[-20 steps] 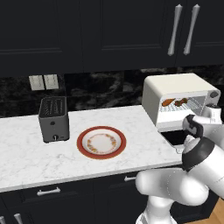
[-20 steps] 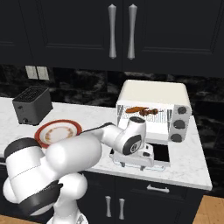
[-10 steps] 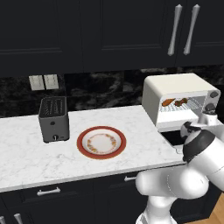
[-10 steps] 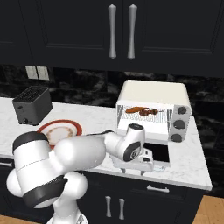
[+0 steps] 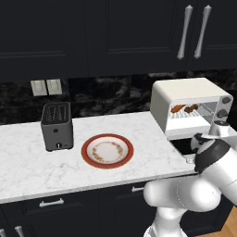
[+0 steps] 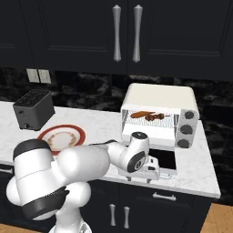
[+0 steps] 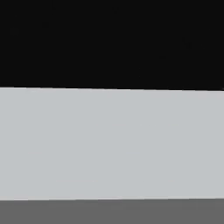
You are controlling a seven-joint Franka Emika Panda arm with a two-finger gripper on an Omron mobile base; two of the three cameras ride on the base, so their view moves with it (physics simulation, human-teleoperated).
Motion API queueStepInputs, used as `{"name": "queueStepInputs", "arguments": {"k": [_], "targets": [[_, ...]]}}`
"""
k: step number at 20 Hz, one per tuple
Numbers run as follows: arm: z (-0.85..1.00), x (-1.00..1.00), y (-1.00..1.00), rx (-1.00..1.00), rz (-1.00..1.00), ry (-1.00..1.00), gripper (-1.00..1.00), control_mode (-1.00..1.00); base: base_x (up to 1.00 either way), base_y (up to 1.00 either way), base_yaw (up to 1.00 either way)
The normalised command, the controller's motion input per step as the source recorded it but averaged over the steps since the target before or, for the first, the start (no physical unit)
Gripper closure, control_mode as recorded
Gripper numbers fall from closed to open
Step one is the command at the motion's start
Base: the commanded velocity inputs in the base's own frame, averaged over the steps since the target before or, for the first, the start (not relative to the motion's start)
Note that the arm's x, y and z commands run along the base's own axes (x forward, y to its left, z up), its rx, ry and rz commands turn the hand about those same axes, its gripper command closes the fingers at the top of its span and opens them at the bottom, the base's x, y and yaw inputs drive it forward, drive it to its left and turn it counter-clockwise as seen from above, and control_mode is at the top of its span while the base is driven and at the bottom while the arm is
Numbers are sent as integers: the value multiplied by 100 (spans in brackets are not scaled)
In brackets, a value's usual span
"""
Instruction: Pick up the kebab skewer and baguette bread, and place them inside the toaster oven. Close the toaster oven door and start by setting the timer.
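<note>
The cream-white toaster oven (image 6: pixel 159 96) (image 5: pixel 185 90) stands at the right end of the counter. Its door (image 6: pixel 164 158) (image 5: pixel 182 145) lies folded down flat, dark glass facing up. On the wire rack inside, the orange-brown baguette bread (image 6: pixel 139 114) (image 5: pixel 177 109) lies to the left of the darker kebab skewer (image 6: pixel 155 116) (image 5: pixel 191 109). My gripper (image 6: pixel 146 169) hangs low against the door's front edge, with its fingertips showing below the hand, spread apart. A pale flat surface (image 7: pixel 112 142) sits very close in the hand view, with darkness above it.
An empty red-rimmed plate (image 5: pixel 107 151) (image 6: pixel 61 136) rests mid-counter. The dark grey slot toaster (image 5: pixel 56 126) (image 6: pixel 32 109) stands to its left. Black cabinets with bar handles hang above. My arm's elbow bulges out in front of the counter edge.
My hand has sunk from above the open door down to its front edge, and the arm has folded lower. The food and the door have not moved.
</note>
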Motion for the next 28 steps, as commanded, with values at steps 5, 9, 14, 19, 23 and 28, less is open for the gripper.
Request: {"name": "queueStepInputs", "arguments": {"k": [5, 9, 14, 19, 23, 28], "targets": [[0, 68, 4, 0, 0, -4, -100, -100, 0, 0, 0], [4, 83, 18, 0, 0, -12, -100, -100, 0, 0, 0], [12, 79, 32, 0, 0, -27, -100, -100, 0, 0, 0], [1, 75, 47, 0, 0, -53, -100, -100, 0, 0, 0], [-1, 75, 64, 0, 0, -69, -100, -100, 0, 0, 0], [-2, 84, 67, 0, 0, -74, -100, -100, 0, 0, 0]]}}
